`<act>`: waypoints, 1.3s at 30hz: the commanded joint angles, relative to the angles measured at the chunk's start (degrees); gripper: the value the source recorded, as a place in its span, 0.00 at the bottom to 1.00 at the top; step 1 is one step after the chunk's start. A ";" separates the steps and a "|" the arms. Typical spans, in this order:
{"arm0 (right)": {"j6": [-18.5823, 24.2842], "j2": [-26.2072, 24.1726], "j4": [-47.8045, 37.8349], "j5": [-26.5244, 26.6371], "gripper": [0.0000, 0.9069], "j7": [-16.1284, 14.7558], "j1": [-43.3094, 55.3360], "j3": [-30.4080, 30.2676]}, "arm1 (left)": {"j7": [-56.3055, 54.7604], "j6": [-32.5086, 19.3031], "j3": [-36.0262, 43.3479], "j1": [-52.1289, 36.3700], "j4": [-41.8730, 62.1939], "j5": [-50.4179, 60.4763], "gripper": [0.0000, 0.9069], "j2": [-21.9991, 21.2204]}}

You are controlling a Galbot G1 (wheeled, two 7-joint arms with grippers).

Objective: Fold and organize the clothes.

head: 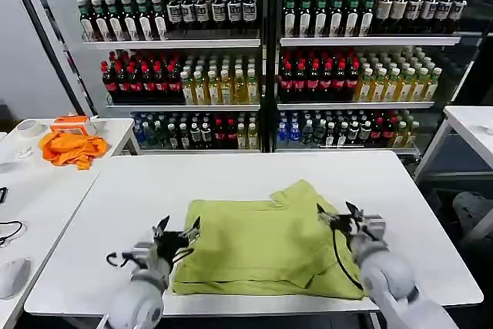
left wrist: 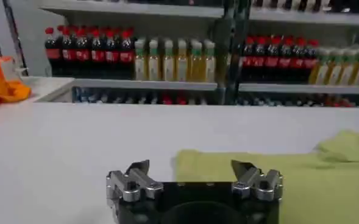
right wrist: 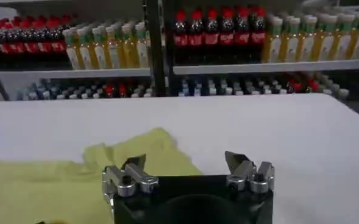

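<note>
Your left gripper (head: pixel 176 230) and right gripper (head: pixel 337 214) hang spread at the folded T-shirt's (head: pixel 266 248) sides near the worktop's (head: pixel 154 190) front edge; nothing blocks them.

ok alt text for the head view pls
A light yellow-green cotton T-shirt lies partly folded on a white table, with the open left gripper at its left edge and the open right gripper at its right edge.

Soft matt cloth T-shirt (head: pixel 266 248) lies on a smooth white table (head: pixel 139 190).
</note>
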 commanded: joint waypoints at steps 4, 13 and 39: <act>-1.37 6.52 -18.52 2.11 1.00 2.03 17.70 -9.33 | -2.55 4.21 7.46 -18.96 18.96 0.27 1.00 -0.99; -2.38 7.30 -20.16 2.87 1.00 2.24 17.11 -10.21 | -2.40 7.58 8.69 -18.74 19.04 -1.53 1.00 -1.29; -2.71 6.56 -18.48 6.36 0.00 1.76 15.98 -11.72 | -2.42 4.11 6.94 -13.89 16.21 -6.93 0.02 -0.83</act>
